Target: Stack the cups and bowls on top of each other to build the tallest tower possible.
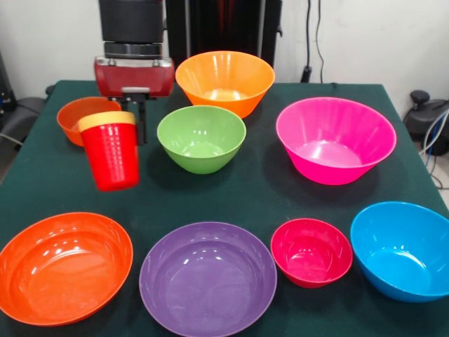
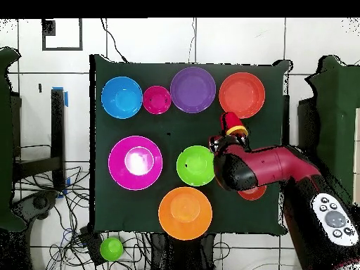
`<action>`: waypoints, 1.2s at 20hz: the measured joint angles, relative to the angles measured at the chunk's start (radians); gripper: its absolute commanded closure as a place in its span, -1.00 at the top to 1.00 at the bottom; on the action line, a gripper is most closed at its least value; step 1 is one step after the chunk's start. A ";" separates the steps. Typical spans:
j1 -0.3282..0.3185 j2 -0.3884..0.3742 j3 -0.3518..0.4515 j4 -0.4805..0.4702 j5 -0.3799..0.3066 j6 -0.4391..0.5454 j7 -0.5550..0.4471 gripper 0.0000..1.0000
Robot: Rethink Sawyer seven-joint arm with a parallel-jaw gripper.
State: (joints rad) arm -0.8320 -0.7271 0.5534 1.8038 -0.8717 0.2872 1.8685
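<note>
The green table (image 1: 266,189) carries eight bowls spread out singly, none nested yet, so by my reading the tower is barely begun. Biggest are the magenta bowl (image 1: 335,139), well off to one side of the gripper (image 1: 135,105), and the orange-red bowl (image 1: 63,265) and purple bowl (image 1: 208,275), both nearer the camera than the gripper. The large orange bowl (image 1: 224,81) sits just beyond it, near the pedestal; the blue bowl (image 1: 401,249) lies farthest away, at the opposite corner. The green bowl (image 1: 201,137) is just beside the gripper, the small orange bowl (image 1: 83,119) partly behind it, and the little crimson bowl (image 1: 311,251) sits between purple and blue.

Smallest are the cups: a yellow cup (image 1: 106,121) nested inside a red cup (image 1: 112,158), only its rim showing. The pair hangs tilted directly below the gripper, apparently clear of the cloth. The gripper seems to pinch the rim at the back, though the cups hide the contact, so how wide it stands I cannot tell. The tilt probably comes from gripping one side of the rim only.
</note>
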 measured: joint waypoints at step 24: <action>0.177 0.038 -0.079 -0.209 0.115 0.581 0.000 -1.00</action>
State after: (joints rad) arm -0.6548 -0.6890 0.4749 1.5947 -0.7563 0.8687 1.8685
